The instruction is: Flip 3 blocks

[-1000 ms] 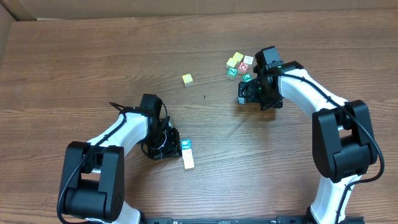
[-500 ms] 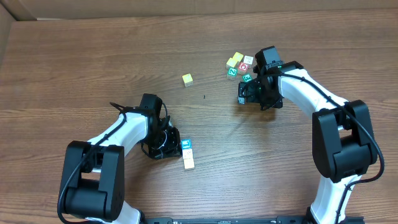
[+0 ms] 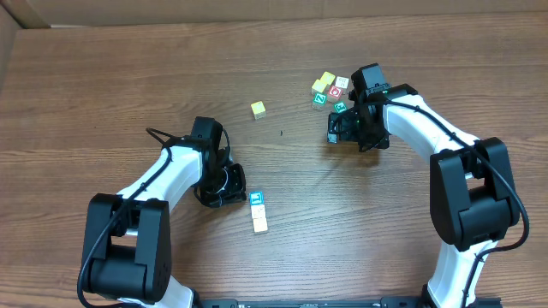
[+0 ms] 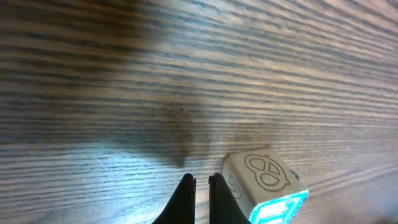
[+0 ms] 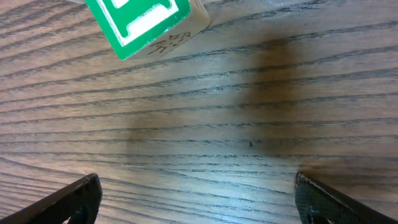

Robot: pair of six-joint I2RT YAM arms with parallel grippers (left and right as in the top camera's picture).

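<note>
- Lower centre of the overhead frame: blue block [image 3: 255,198] with a white mark lies on the table [image 3: 120,85]. The cream block [image 3: 260,224] sits just below it; whether the two touch is unclear.
- Left gripper [image 3: 237,195] is down near the wood, just left of the blue block. Its fingers are pressed together with nothing between them.
- Left wrist view: fingertips [image 4: 186,190] meet at the bottom centre. The blue block is just to their right, flat on the wood. A side face is pale with a carved mark; the bright blue top face sits toward the bottom edge. Contact with the fingers cannot be told.
- Pale yellow block [image 3: 258,109] sits alone at upper centre, well apart from both grippers.
- Right gripper [image 3: 336,128], upper right of the frame, has its jaws spread wide and empty. It is just below a cluster of cubes [image 3: 330,85].
- Right wrist view: green-marked cube [image 5: 149,18] at the top edge, skewed in frame. Only bare wood lies between the two fingers.
</note>
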